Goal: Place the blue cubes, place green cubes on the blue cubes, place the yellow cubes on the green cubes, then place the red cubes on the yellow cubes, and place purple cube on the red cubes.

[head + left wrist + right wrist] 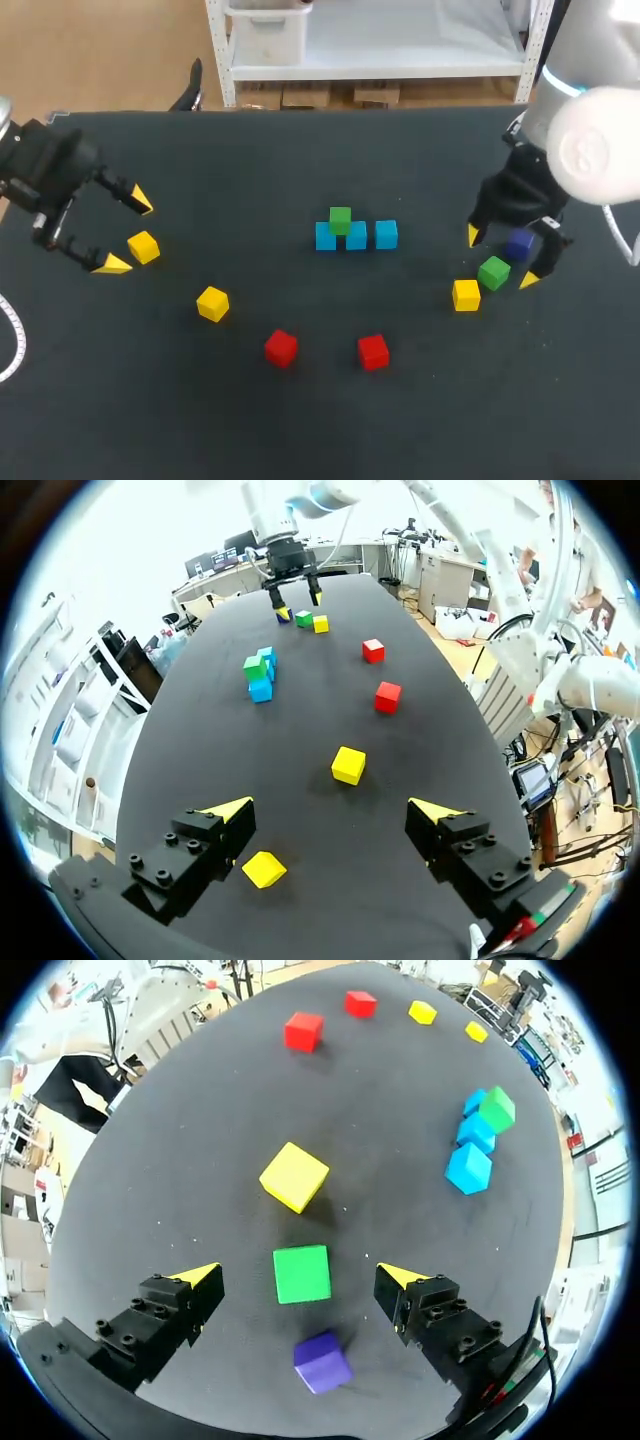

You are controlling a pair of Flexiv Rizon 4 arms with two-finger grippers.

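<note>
Under spread R gripper [298, 1274], green cube [301, 1273], purple cube [322, 1362]

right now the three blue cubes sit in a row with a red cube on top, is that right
No. The head view shows a green cube, not a red one, on top of the blue cubes. They do sit three in a row.

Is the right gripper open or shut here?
Open. The right gripper has its yellow tips wide apart, clear of the green cube between them.
</note>
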